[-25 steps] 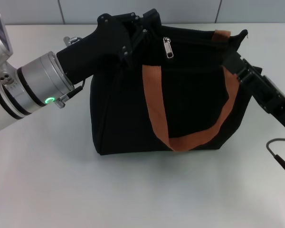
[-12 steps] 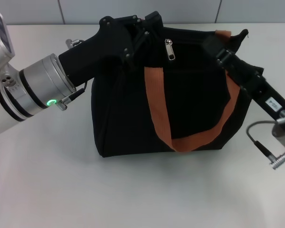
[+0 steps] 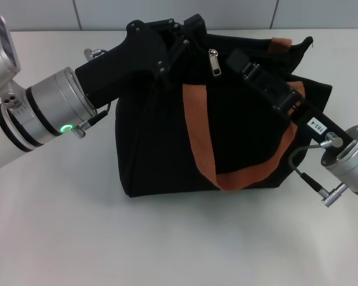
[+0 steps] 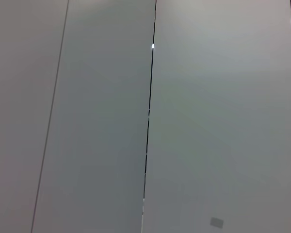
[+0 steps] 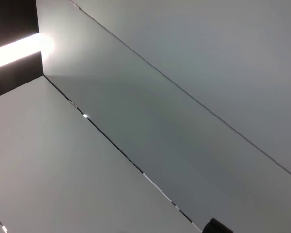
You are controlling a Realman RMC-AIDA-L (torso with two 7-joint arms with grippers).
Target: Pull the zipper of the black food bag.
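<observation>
While both wrist views are showing only pale panels, the left gripper (image 3: 182, 33) and right gripper (image 3: 235, 58) are flanking the zipper (image 3: 215, 62) on the black food bag (image 3: 167, 149); the left jaws are closed, the right jaws' state cannot be told.

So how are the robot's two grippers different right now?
The left gripper is up at the black food bag's top left corner, while the right gripper reaches across the bag's front from the right. The left gripper sits farther from the silver zipper; the right gripper's tip is just beside it, not plainly touching. Both are black and point toward the bag's top edge.
</observation>
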